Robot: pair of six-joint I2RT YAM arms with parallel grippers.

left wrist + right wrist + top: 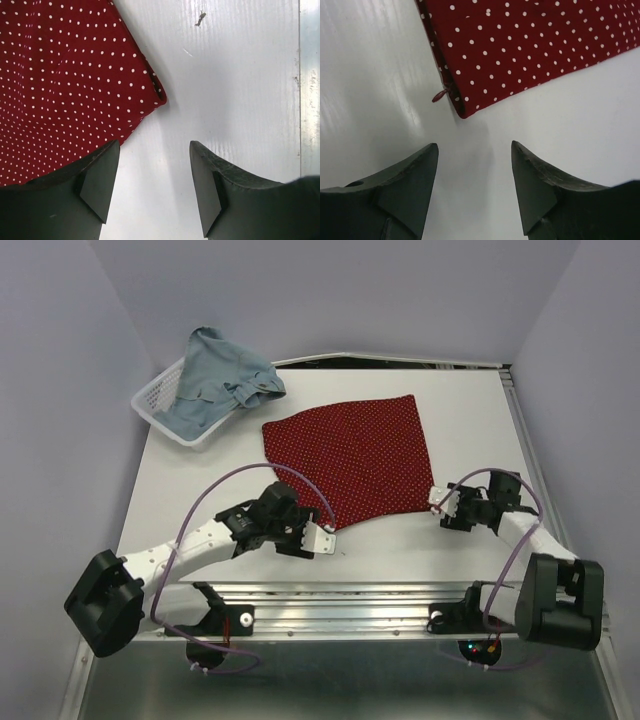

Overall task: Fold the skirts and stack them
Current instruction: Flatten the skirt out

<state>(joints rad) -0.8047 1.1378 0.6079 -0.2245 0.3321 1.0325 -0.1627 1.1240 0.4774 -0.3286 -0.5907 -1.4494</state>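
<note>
Jaws: both parted, nothing held.
Top view: red skirt (pixel 355 460) lies flat mid-table, its near edge spanning left gripper (pixel 322 537) to right gripper (pixel 437 502); denim skirt (pixel 220 385) is heaped on basket (pixel 150 408), far left.
Left wrist: skirt corner just ahead-left of the gap, not touching.
Right wrist: other corner just ahead, slightly left, not touching.
Our call: the right arm is nearer its own corner than the left.
</note>
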